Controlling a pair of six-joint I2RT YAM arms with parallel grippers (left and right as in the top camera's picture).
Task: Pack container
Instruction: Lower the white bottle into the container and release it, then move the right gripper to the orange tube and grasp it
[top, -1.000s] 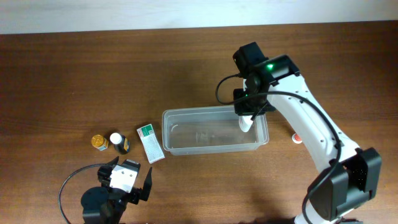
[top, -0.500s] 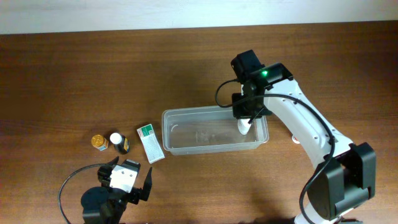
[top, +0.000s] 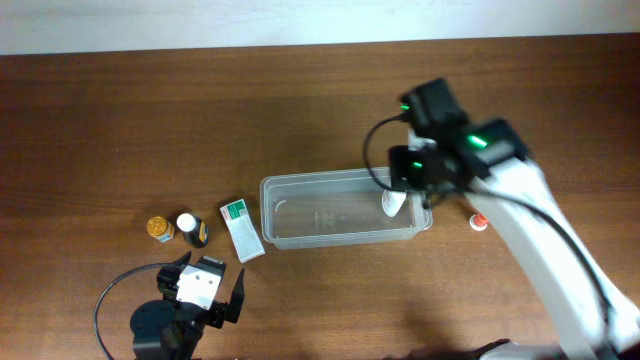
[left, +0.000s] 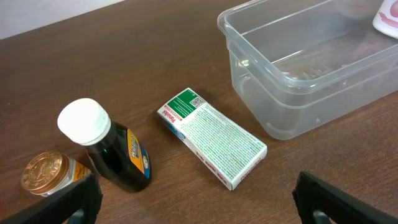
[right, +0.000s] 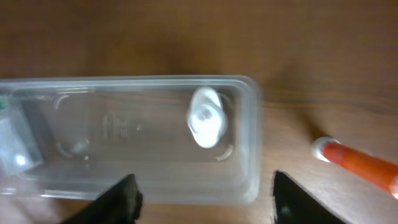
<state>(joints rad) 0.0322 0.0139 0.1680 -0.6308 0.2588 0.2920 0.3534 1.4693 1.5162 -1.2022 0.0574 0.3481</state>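
The right wrist view is all blurred: the white item (right: 206, 118) in the tub (right: 254, 149) cannot be told, and the orange tube (right: 364, 165) is cut by the right edge. In the left wrist view the tub's far end and the white item run out of frame, and the left gripper (left: 199, 208), only fingertips showing, part hides the gold-capped bottle (left: 43, 174). Overhead, the right arm (top: 520, 205) covers the tub's rear right corner

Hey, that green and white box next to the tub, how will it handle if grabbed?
The box lies flat with square edges, so it likely slides rather than rolls. It looks like thin cardboard, probably light, and may dent under a hard squeeze.
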